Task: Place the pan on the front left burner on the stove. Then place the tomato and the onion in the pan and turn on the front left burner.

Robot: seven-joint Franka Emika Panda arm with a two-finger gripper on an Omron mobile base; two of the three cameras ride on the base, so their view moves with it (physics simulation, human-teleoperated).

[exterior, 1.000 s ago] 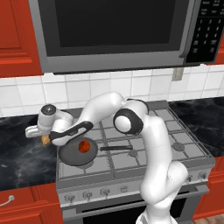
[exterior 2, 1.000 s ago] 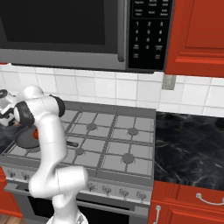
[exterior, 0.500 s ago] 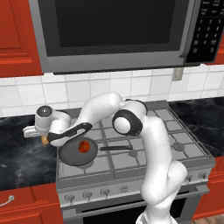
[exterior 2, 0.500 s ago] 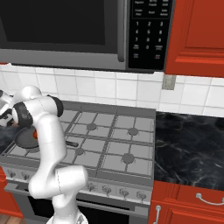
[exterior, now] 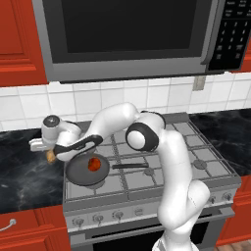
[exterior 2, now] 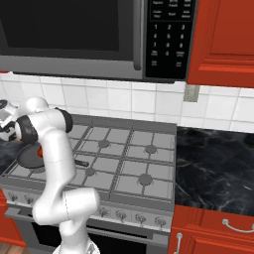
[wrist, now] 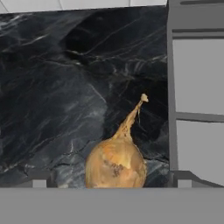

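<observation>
Now the onion (wrist: 116, 162) lies between the open pincer's (wrist: 109, 179) tips.

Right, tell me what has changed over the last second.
The claw has barely moved and stands open over the onion on the black counter, with nothing taken hold of yet. The pan with the tomato in it stayed put.

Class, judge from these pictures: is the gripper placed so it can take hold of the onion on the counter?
Probably yes. The gripper is open, the onion lies between its fingertips on the black counter, and nothing blocks it.
</observation>
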